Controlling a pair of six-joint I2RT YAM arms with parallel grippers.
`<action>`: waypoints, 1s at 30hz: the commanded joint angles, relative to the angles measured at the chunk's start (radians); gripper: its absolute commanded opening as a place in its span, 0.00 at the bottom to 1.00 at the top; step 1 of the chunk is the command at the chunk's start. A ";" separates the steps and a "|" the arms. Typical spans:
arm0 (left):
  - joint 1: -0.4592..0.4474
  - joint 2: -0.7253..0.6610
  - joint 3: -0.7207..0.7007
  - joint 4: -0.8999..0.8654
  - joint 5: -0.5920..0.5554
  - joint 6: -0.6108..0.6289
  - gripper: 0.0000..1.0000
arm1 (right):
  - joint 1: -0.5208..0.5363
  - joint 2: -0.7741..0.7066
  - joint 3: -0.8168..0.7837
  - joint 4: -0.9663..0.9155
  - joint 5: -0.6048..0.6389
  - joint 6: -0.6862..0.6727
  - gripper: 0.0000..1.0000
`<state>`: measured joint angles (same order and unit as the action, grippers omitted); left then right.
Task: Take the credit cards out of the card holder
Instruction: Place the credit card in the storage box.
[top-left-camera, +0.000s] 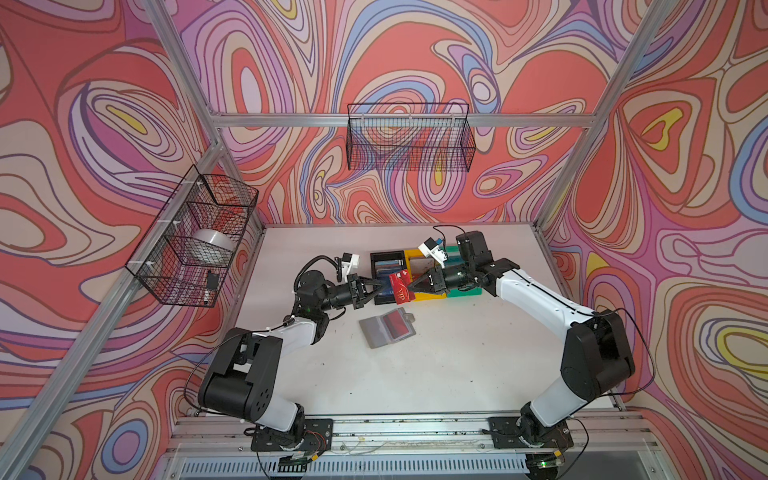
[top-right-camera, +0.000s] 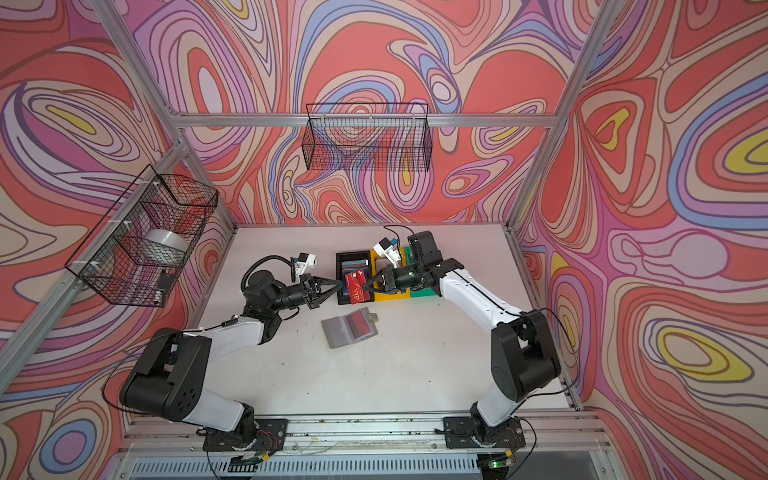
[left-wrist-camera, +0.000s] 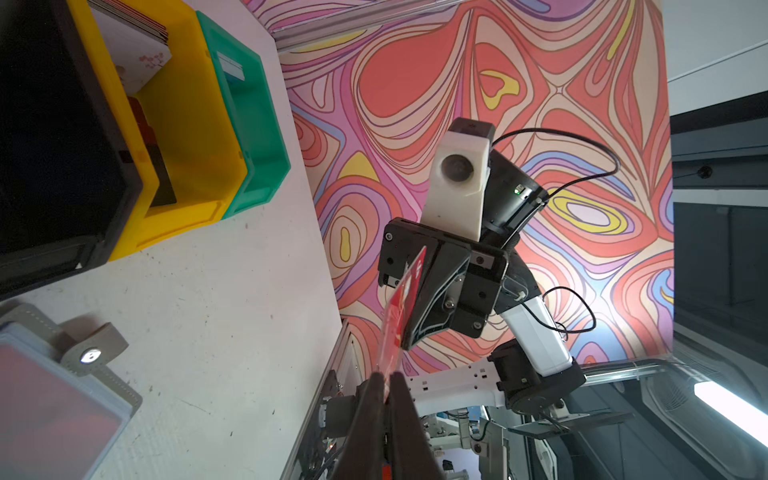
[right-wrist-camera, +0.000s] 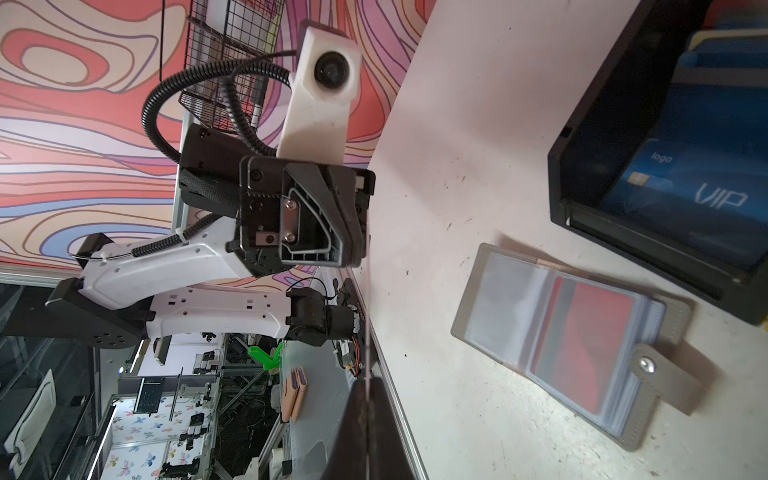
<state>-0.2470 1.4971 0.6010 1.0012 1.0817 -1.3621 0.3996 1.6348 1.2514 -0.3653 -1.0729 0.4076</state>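
White table, four things sitting on it.
Here's the table (top-left-camera: 457, 365), scuffed and speckled: card holder (top-left-camera: 386, 330) lying open and flat mid-table, and towards the far side black bin (top-left-camera: 386, 254), yellow bin (top-left-camera: 411, 254), green bin (top-left-camera: 465, 292), touching in a row.

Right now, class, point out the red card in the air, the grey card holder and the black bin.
red card (top-left-camera: 402, 287): in a top view, on its lettered face.
card holder (top-left-camera: 376, 332): in a top view, on its empty clear sleeve.
black bin (right-wrist-camera: 602, 95): right wrist view, on its side wall.
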 joint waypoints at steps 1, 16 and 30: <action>0.004 -0.040 0.023 -0.129 0.023 0.100 0.12 | -0.005 0.014 -0.016 0.052 -0.042 0.037 0.00; 0.000 0.001 0.016 -0.041 0.028 0.058 0.15 | -0.005 0.051 -0.069 0.233 -0.087 0.159 0.00; -0.006 0.028 0.011 0.016 0.031 0.035 0.15 | -0.004 0.084 -0.101 0.358 -0.107 0.251 0.00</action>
<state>-0.2489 1.5135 0.6022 0.9615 1.0966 -1.3201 0.3988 1.7000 1.1702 -0.0643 -1.1614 0.6243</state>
